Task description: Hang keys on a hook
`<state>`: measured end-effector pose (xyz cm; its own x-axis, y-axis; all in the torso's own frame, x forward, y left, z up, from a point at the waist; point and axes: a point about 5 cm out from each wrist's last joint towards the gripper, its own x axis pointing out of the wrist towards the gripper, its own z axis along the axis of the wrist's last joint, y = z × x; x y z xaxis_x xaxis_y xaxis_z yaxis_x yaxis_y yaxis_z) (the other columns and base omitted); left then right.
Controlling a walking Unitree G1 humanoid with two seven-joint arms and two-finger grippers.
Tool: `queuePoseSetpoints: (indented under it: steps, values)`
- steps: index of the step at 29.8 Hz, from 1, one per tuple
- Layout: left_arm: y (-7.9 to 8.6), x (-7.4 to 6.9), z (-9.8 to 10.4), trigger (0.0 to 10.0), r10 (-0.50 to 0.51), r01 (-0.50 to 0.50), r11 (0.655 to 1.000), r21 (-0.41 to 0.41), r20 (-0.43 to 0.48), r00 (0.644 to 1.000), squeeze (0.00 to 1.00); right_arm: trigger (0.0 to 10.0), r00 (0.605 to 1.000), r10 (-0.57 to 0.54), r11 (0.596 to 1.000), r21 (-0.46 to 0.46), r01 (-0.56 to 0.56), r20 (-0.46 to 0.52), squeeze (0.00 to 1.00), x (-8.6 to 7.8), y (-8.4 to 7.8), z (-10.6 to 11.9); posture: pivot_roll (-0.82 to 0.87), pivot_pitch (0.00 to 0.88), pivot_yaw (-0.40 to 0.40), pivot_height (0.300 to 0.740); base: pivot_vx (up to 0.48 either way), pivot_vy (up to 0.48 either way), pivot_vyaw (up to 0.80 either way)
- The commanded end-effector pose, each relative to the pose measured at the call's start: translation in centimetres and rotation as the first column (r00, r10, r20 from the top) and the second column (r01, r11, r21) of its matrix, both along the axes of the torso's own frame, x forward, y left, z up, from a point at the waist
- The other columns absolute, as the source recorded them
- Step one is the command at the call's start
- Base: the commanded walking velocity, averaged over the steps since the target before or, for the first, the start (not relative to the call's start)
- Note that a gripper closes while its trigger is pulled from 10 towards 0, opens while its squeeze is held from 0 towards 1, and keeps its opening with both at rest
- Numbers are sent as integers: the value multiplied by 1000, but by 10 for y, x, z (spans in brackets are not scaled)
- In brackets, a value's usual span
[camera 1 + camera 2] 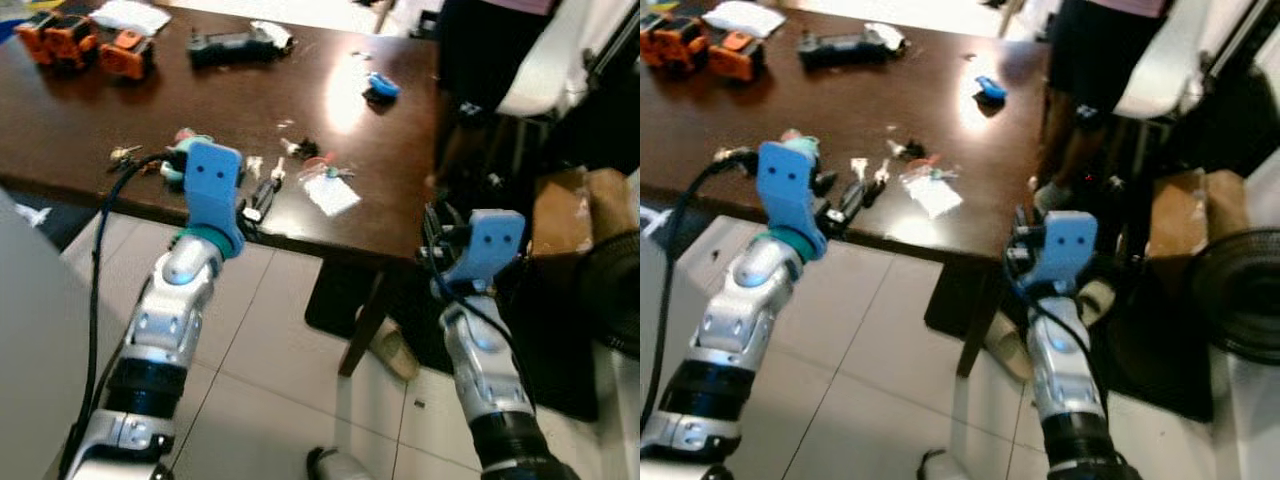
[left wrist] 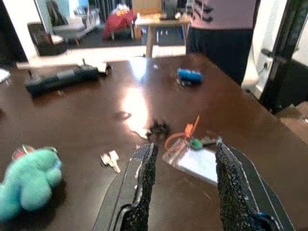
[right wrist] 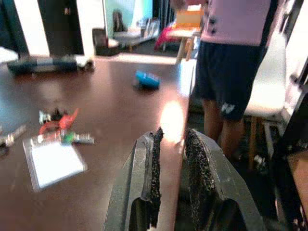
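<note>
Risk first: several small things lie close together on the dark bench [image 1: 60,140], so a reach from here could close on the wrong one. The keys [image 2: 110,159] sit in the lower middle of the left wrist view, just beyond the left end effector [image 2: 185,183], with a clear card sleeve [image 2: 195,162] and its orange loop [image 2: 185,136] immediately beside them and a teal plush toy [image 2: 29,180] at lower left. Judgement: a descent drifting toward the sleeve would trap plastic instead of metal. The keys lie flat and thin on a glossy top, so fingers closing on them may skate over or push them along instead of lifting. Glare patch in the middle of the bench could also mask the outline. No hook can be made out in any view, so the hanging target is not located. A person [image 3: 226,62] stands at the right edge of the bench, upper right in the head views; a wide swing that way is a hazard.

Left end effector: fingers well apart, nothing between them, poised at the near bench edge, touching nothing.

Right end effector [image 3: 172,166]: fingers nearly together with a narrow gap, empty, off the right bench corner.
</note>
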<state>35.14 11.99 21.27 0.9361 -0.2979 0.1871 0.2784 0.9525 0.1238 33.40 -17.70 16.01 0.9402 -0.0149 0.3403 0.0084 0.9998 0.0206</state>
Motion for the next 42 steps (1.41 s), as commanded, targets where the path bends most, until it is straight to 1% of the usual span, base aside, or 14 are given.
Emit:
queuePoseSetpoints:
  steps: [1, 4, 6, 7, 8, 9, 11, 13, 36, 38, 39, 40, 41, 42]
  values:
    - [3, -1, -7, 10000, 15, -15, 1000, 18, -20, 1000, 0, 10000, 999, 4, 1000, 9, -4, -33, 0, -3, 3, -9, -189, 74, 52, 740, 0, 0, -800]
    - [6, 1, -9, 10000, 42, -41, 998, 48, -17, 999, 0, 10000, 999, 4, 1000, 3, -4, -34, 0, -3, 3, -9, -188, 75, 52, 740, 111, 0, -800]
    - [8, 2, -10, 10000, 59, -58, 997, 52, -20, 998, 0, 10000, 1000, 5, 1000, -4, -5, -31, 0, -3, 4, -9, -188, 74, 51, 740, 407, 0, -800]
    - [11, 3, -11, 10000, 79, -78, 995, 54, -26, 997, 0, 10000, 1000, 11, 999, -36, -11, -25, 0, -3, 7, -9, -187, 75, 48, 740, 480, 0, 0]
    - [11, 3, -11, 10000, 79, -78, 995, 54, -26, 997, 0, 10000, 1000, 11, 999, -36, -11, -25, 0, -3, 7, -9, -187, 75, 48, 740, 480, 0, 0]
    - [13, 4, -11, 10000, 91, -90, 995, 54, -30, 995, 0, 10000, 1000, 15, 998, -59, -16, -20, 0, -3, 9, -8, -187, 75, 48, 740, 480, 0, 0]
    - [13, 4, -11, 10000, 91, -90, 995, 54, -30, 995, 0, 10000, 1000, 15, 998, -59, -16, -20, 0, -3, 9, -8, -187, 75, 48, 740, 480, 0, 0]
    - [15, 4, -12, 10000, 104, -102, 994, 50, -35, 994, 0, 10000, 999, 29, 997, -65, -30, -15, 0, -2, 12, -7, -183, 76, 40, 740, 480, 0, 0]
    - [14, 3, -14, 10000, 111, -109, 993, 46, -40, 993, 0, 10000, 999, 30, 998, -57, -31, -24, 0, -2, 12, -9, -188, 80, 40, 740, 480, 0, 0]
    - [14, 4, -15, 10000, 106, -104, 993, 61, -45, 993, 0, 10000, 999, 29, 998, -58, -31, -24, 0, -2, 12, -9, -188, 80, 41, 740, 480, 0, 0]
    - [15, 4, -21, 10000, 82, -72, 991, 112, -80, 993, 0, 10000, 999, 29, 998, -63, -31, -26, 0, -3, 12, -10, -189, 80, 42, 740, 281, 0, 0]
    - [15, 4, -21, 10000, 82, -72, 991, 112, -80, 993, 0, 10000, 999, 29, 998, -63, -31, -26, 0, -3, 12, -10, -189, 80, 42, 740, 281, 0, 0]
    - [16, 2, -30, 10000, 42, -18, 987, 161, -146, 988, 0, 10000, 999, 28, 997, -67, -30, -27, 0, -3, 11, -11, -188, 82, 42, 740, 0, 0, 0]
    - [17, 1, -37, 10000, 17, 21, 981, 190, -194, 981, 0, 10000, 999, 28, 997, -70, -29, -29, 0, -3, 11, -11, -188, 82, 42, 740, 0, 0, 0]
